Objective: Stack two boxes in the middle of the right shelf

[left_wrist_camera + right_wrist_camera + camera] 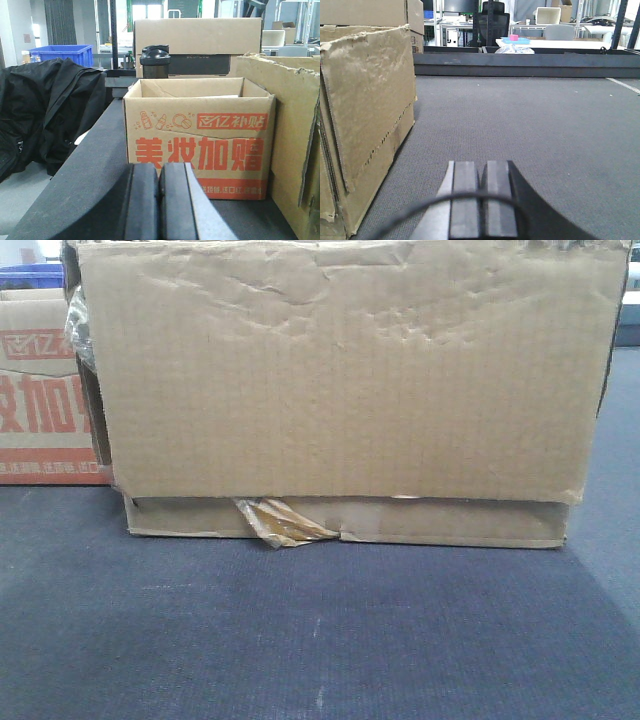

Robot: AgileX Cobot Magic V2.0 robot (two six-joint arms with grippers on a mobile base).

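I see plain cardboard box on grey tabletop, printed carton beside, at left. Pads together, empty: left end effector, right end effector. Walls dented, likely light, flexy; I'd squeeze both side faces.

The place looked like a lab or workshop with storage: cardboard boxes stood on a grey carpeted bench top, a blue plastic crate sat behind a heaped black jacket, and farther back were a black office chair and a white desk.
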